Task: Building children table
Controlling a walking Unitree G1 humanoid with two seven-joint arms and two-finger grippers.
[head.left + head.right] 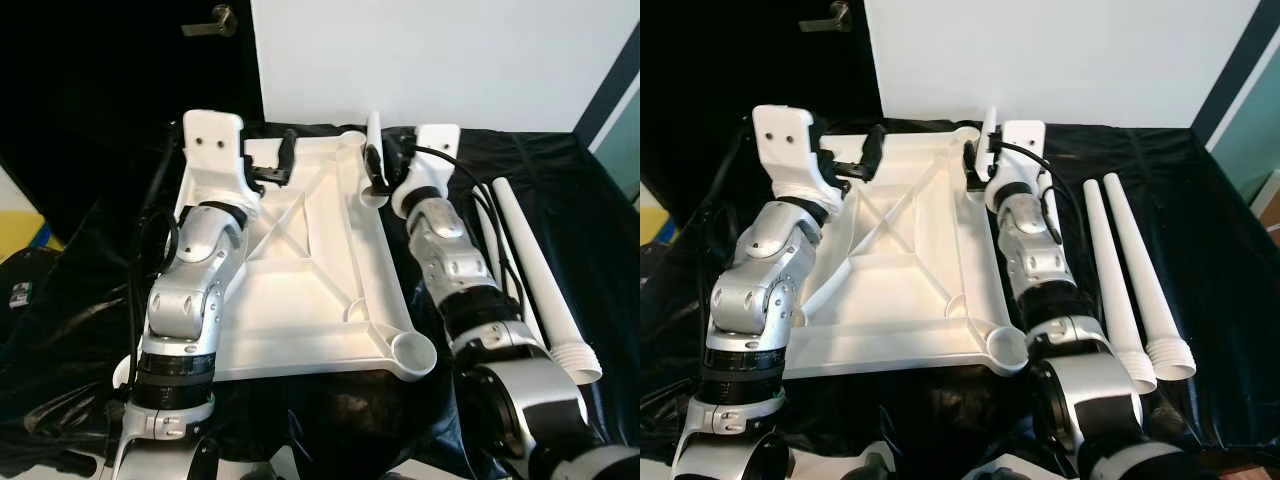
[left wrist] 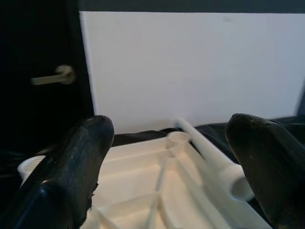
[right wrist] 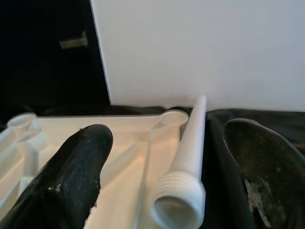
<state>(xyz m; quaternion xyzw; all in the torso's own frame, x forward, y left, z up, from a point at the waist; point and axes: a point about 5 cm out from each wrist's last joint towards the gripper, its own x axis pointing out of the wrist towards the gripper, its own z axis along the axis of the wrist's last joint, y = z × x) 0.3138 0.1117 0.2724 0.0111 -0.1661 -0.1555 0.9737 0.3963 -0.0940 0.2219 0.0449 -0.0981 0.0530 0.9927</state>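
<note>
A white table top [image 1: 310, 300] lies upside down on black cloth, with round leg sockets at its corners [image 1: 412, 352]. My left gripper [image 1: 275, 165] hovers open over its far left part, holding nothing. My right gripper [image 1: 385, 160] is at the far right edge. Its fingers stand open on either side of a white leg [image 3: 183, 171], with a gap on both sides. That leg slants up over the table top's right rim, its threaded end toward my wrist and its tip near the far corner socket [image 3: 174, 117]. Three more white legs [image 1: 1130, 270] lie side by side on the cloth to the right.
A white wall panel [image 1: 430, 60] stands just behind the table top. To its left is a dark door with a handle [image 1: 210, 22]. The black cloth [image 1: 590, 200] covers the whole work surface, with bare room at the far right.
</note>
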